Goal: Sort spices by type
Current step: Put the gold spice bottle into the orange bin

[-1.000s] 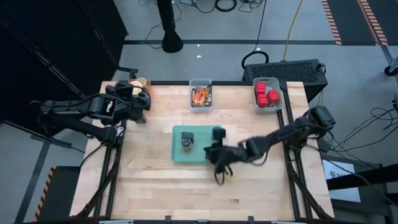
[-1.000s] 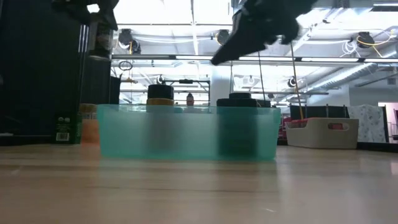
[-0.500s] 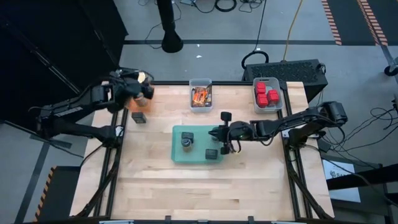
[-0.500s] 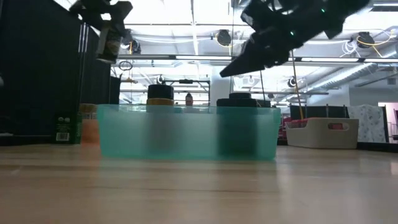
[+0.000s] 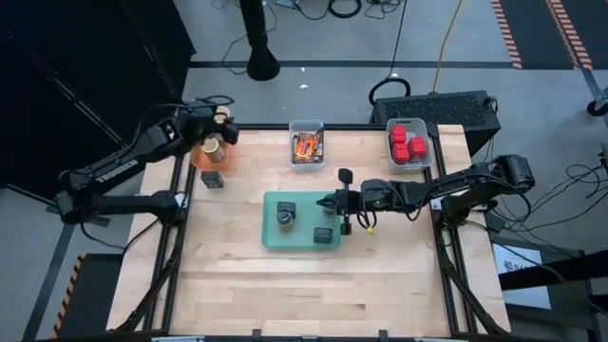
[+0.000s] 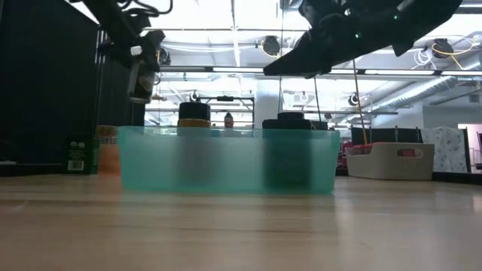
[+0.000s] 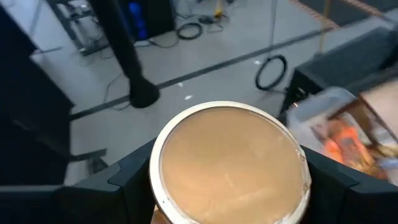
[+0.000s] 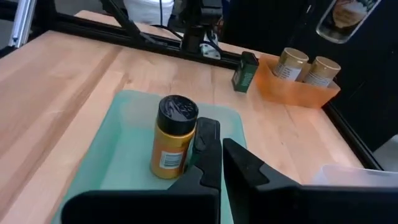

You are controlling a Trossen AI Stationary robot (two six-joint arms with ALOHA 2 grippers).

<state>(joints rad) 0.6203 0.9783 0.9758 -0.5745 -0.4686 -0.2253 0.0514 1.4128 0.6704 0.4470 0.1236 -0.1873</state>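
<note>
My left gripper hangs above the table's far left corner, shut on a tan round jar, just over the orange bin. That bin holds two more tan jars. My right gripper is shut and empty. It points toward the table's left, high over the teal tray. A gold jar with a black lid and a dark grey jar stand on their bases in the tray. A small dark box stands on the table by the orange bin. My left gripper pinches the tan jar between its two fingers, one on each side of the jar's upper wall just below the lid. The fingers come at a slant from the side. The jar hangs tilted below them, lifted clear.
A clear bin of orange-red packets and a grey bin of red cubes sit along the far edge. Bare wood lies near and left of the tray. A black post stands on the floor beyond the table.
My left gripper has carried the tan jar toward the far edge and lowered it over the orange bin. My right gripper has moved from the tray's near right corner toward the far edge and turned so that it points to the table's left, uncovering a small dark box in the tray.
</note>
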